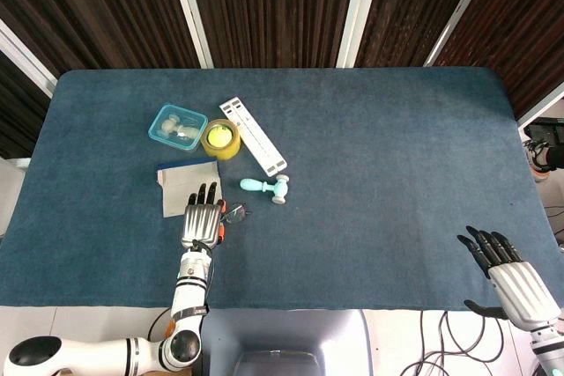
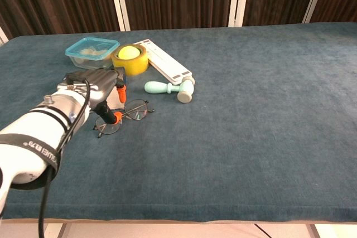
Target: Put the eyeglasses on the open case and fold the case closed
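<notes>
From the head view we see our left hand (image 1: 202, 223) lying palm down over the blue counter (image 1: 379, 156), fingers stretched forward and a little apart, holding nothing. The eyeglasses (image 1: 233, 214) lie just to its right, partly hidden under its edge; we cannot tell whether it touches them. The open case (image 1: 187, 184), a flat grey sheet, lies partly under the fingers. Further ahead sit a yellow tape roll (image 1: 220, 138) and a clear blue box (image 1: 177, 127), with a white ruler (image 1: 253, 136) and a pale green toy hammer ahead and to the right. Our right hand (image 1: 515, 282) hangs far off at the counter's near right corner, fingers spread and empty.

From the chest view our left hand (image 2: 101, 90) covers most of the open case, its orange-tipped thumb (image 2: 113, 116) pointing down just above the left lens of the eyeglasses (image 2: 124, 117). The eyeglasses rest folded on the counter (image 2: 251, 110), beside the case, not on it.
</notes>
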Robot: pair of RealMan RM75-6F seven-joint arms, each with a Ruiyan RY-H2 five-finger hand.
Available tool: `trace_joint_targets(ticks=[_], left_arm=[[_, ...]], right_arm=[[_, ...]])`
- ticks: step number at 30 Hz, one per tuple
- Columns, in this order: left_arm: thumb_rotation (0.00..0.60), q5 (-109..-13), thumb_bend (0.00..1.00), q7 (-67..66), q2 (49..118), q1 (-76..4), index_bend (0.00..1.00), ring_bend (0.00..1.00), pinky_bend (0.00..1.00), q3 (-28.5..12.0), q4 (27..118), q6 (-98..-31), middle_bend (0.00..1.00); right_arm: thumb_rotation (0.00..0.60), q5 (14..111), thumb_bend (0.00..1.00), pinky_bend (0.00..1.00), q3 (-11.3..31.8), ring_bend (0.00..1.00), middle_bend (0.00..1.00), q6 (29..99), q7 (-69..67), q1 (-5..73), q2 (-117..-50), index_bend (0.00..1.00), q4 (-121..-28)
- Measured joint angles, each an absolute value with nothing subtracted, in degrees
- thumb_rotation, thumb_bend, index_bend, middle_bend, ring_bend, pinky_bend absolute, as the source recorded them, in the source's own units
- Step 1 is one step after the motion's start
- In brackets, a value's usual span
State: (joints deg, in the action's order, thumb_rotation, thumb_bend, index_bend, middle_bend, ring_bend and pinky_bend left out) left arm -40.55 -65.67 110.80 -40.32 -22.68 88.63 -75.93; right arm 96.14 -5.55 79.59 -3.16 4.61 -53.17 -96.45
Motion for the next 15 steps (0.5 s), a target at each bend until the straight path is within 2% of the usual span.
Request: trace_joint_targets(ticks=[6,15], left_arm=[[0.6,-37.1,0.34,-67.5,112.3,-43.1,0.39,0.03,0.17,-23.9,86.2,-77.5,0.09],[0.6,-32.5,0.32,-67.7,113.0,-44.8,0.36,0.0,0.16,-24.7,84.9,-77.6,0.03]], right_arm=[[0.6,96.2,0.25,0.0,-5.6,0.0,0.0,79.9,-4.3,4.5,-52.7,0.0,-96.3],[0.6,96.2,0.25,0.0,-5.5,0.0,0.0,80.4,-5.8,4.5,-52.2,0.0,-96.1]])
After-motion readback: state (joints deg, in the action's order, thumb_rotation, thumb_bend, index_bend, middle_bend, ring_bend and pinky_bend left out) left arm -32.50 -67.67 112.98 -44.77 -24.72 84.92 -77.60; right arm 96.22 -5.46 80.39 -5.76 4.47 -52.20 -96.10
